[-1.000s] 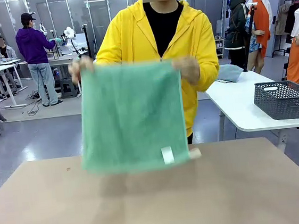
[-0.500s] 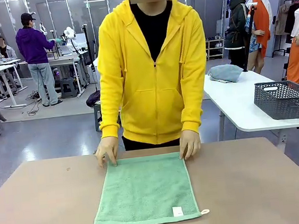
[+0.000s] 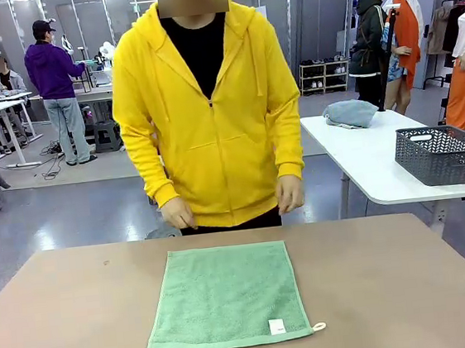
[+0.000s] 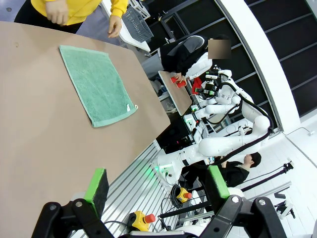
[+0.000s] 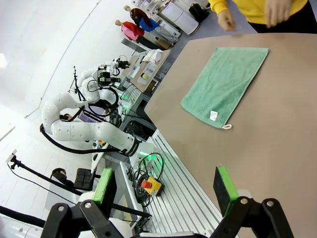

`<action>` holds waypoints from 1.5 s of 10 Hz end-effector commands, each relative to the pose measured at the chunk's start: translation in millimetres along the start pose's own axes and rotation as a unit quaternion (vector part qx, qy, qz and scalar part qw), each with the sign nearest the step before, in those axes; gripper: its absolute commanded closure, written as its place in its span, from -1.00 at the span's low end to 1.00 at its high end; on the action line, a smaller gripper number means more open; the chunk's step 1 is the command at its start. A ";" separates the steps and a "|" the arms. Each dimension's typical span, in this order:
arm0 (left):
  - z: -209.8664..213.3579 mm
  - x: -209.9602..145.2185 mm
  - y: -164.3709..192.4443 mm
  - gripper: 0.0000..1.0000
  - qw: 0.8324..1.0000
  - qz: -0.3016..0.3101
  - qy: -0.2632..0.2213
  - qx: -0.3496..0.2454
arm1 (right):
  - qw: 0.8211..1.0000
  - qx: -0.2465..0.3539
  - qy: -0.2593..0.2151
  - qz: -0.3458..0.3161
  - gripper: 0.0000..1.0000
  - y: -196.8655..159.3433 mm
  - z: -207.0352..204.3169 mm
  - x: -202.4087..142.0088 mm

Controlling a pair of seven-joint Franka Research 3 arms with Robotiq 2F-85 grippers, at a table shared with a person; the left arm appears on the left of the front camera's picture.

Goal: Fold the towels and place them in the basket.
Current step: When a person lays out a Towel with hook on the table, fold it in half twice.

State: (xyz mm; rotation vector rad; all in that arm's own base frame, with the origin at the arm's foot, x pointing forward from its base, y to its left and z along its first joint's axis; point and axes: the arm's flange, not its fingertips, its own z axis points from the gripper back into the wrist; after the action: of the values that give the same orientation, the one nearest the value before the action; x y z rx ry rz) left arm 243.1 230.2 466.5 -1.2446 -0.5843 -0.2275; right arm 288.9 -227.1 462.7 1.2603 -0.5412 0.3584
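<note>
You are in a robotics lab hall: white worktables, glass partitions, loose floor cables, emergency-stop button on the aluminium frame beside your brown table.

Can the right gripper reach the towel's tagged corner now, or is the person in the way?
Probably yes. The towel lies flat, tag at its near right corner; the person's hands are clear of it past the far edge. The right gripper is open, with only bare table between.
</note>
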 end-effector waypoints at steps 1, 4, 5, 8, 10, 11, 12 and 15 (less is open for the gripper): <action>1.4 -0.5 1.6 -1.00 1.000 -0.012 -0.001 -0.009 | 1.000 0.007 -0.005 0.009 -1.00 -0.8 -0.6 0.5; 1.4 -0.5 1.6 -1.00 1.000 -0.012 -0.001 -0.009 | 1.000 0.007 -0.005 0.009 -1.00 -0.8 -0.6 0.5; 1.4 -0.5 1.6 -1.00 1.000 -0.012 -0.001 -0.009 | 1.000 0.007 -0.005 0.009 -1.00 -0.8 -0.6 0.5; 1.4 -0.5 1.6 -1.00 1.000 -0.012 -0.001 -0.009 | 1.000 0.007 -0.005 0.009 -1.00 -0.8 -0.6 0.5; 1.4 -0.5 1.6 -1.00 1.000 -0.012 -0.001 -0.009 | 1.000 0.007 -0.005 0.009 -1.00 -0.8 -0.6 0.5; 1.4 -0.5 1.6 -1.00 1.000 -0.012 -0.001 -0.009 | 1.000 0.007 -0.005 0.009 -1.00 -0.8 -0.6 0.5; 0.0 0.0 0.0 -1.00 1.000 0.000 0.000 0.000 | 1.000 0.000 0.000 0.000 -1.00 0.0 0.0 0.0; -17.4 14.4 -59.3 -1.00 0.986 -0.122 0.054 0.102 | 0.985 -0.049 0.093 0.135 -1.00 56.2 -16.3 13.9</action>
State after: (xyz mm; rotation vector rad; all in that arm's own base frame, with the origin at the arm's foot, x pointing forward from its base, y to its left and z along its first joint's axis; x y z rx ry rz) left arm 241.1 215.2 498.6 -1.1186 -0.6173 -0.3454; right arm 283.6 -212.7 493.1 1.1584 -0.5484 0.5263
